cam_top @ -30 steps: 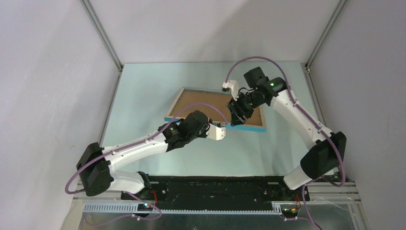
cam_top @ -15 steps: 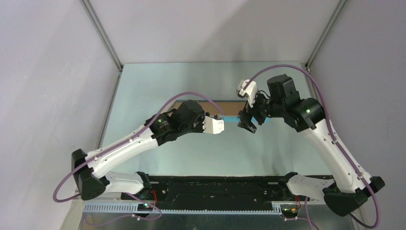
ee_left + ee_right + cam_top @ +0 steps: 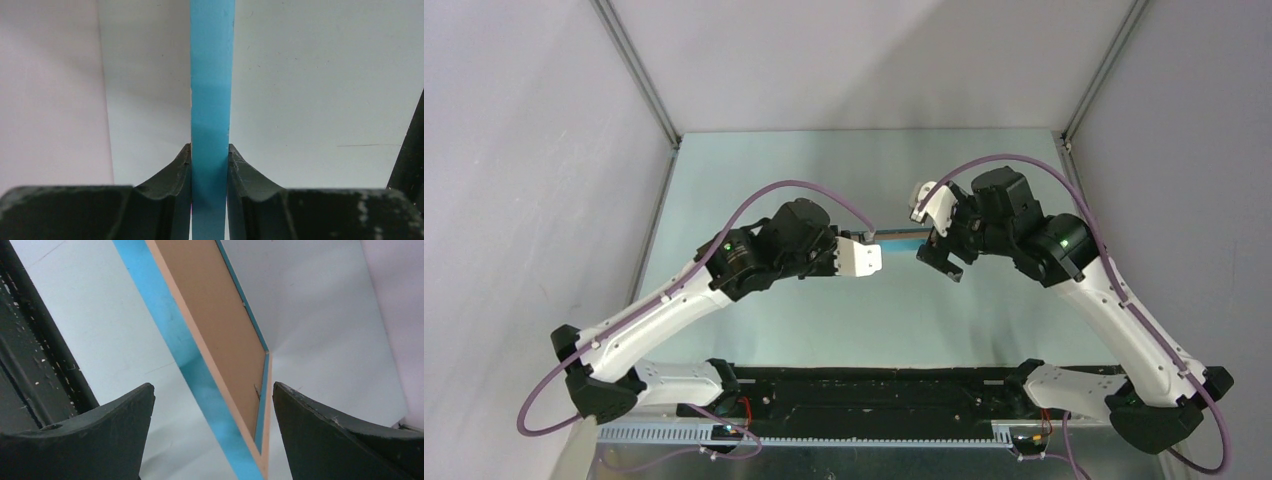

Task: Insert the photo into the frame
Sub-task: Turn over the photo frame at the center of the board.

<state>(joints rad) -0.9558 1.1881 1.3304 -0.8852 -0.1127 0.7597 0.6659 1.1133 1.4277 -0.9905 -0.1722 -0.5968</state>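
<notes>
The frame (image 3: 896, 241) is held up off the table, edge-on to the top camera, so only a thin blue strip shows between the two grippers. My left gripper (image 3: 871, 238) is shut on its blue edge (image 3: 212, 75), with both fingers pressed on it (image 3: 210, 150). My right gripper (image 3: 929, 250) is open, its jaws standing either side of the frame's corner (image 3: 170, 325) without touching it (image 3: 212, 390). The plain brown backing board (image 3: 220, 325) sits in the frame's pale wood back. The photo is not in view.
The pale green table top (image 3: 824, 180) lies below the raised frame. Grey walls (image 3: 524, 150) close it in at the left, back and right. The arm bases stand on a black rail (image 3: 874, 390) at the near edge.
The frame was held tilted above the table with its brown back up; now it is tipped up on edge and raised higher. Both arms have lifted and moved nearer, the left one still holding the frame.
</notes>
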